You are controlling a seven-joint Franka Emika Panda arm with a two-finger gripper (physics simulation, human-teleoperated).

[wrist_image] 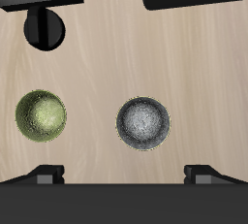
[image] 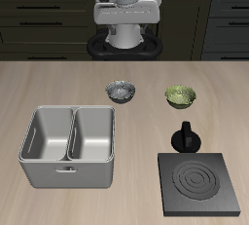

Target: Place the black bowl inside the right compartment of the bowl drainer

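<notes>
The black bowl point(image: 122, 92) is small and dark with a pale speckled inside, and it stands upright on the wooden table a little behind the bowl drainer point(image: 68, 176). The drainer is a light-grey metal basin whose middle wall splits it into two deep wells, both with nothing in them. My gripper point(image: 125, 15) hangs high over the back of the table, well above the bowl and apart from it. In the wrist view the black bowl point(wrist_image: 143, 124) lies below the gripper point(wrist_image: 126, 175), whose fingertips point(wrist_image: 44, 176) stand wide apart, open and holding nothing.
A green bowl point(image: 181, 95) point(wrist_image: 41, 113) of like size sits beside the black one. A flat black stove plate point(image: 199, 182) lies near the front edge, with a small black upright object point(image: 186, 137) point(wrist_image: 44, 29) just behind it.
</notes>
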